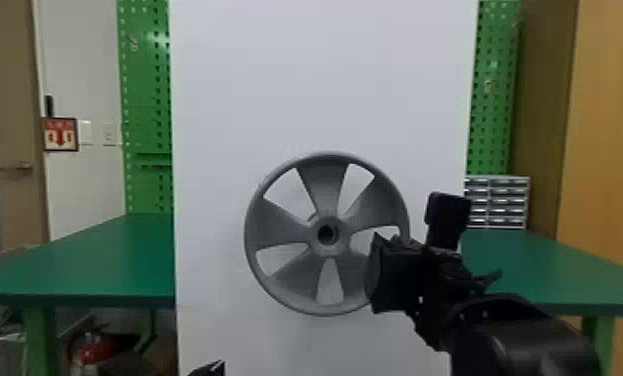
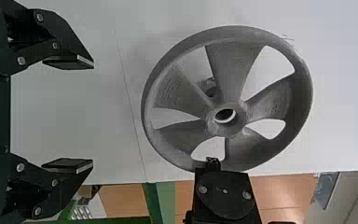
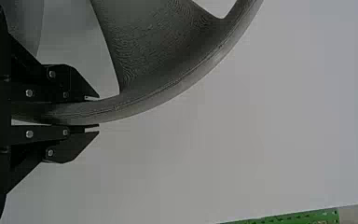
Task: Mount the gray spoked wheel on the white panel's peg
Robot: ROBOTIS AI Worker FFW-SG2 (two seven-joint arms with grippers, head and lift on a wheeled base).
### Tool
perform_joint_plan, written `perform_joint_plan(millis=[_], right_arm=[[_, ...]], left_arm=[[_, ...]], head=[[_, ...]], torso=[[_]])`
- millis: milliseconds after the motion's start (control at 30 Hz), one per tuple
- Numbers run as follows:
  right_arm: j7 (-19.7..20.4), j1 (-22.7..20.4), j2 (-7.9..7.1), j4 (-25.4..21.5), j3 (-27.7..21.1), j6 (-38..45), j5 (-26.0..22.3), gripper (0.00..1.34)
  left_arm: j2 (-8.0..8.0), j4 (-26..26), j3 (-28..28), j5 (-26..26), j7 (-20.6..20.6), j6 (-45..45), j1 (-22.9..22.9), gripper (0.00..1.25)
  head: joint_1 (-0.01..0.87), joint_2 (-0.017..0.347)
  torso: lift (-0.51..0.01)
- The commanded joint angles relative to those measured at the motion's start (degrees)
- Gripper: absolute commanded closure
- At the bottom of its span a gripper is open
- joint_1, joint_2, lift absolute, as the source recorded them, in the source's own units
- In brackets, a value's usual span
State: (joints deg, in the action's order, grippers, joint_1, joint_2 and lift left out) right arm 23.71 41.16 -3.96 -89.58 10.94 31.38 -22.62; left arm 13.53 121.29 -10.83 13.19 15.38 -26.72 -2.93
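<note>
One gray spoked wheel (image 1: 323, 180) faces me upright before the white panel (image 1: 275, 75), about midway between its side edges. I have my right gripper (image 1: 376, 272) closed on the rim, its fingers parted only by the rim's thickness, on the side toward the panel's right edge. Through a gap between spokes, the left wrist view gives me a round gray stub (image 2: 209, 87) (the peg, apparently) behind the wheel. My left gripper (image 1: 209, 370), low and nearer the panel's left edge, has its fingers wide apart, gripping nothing.
</note>
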Motion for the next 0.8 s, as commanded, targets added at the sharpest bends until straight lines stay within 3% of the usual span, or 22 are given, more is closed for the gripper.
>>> perform_joint_plan(millis=[0,767], right_arm=[[0.0,0.1,0.0,0.2,0.1,-0.1,-0.1,1.11],[-0.7,0.6,0.18,2.0,0.2,-1.2,-0.2,1.11]], left_arm=[[0.09,0.0,-0.1,0.0,0.0,0.0,-0.1,0.5],[0.09,0.0,-0.1,0.1,0.0,0.0,-0.1,0.5]], head=[[0.123,-0.008],[0.123,-0.008]], torso=[[-0.401],[-0.401]])
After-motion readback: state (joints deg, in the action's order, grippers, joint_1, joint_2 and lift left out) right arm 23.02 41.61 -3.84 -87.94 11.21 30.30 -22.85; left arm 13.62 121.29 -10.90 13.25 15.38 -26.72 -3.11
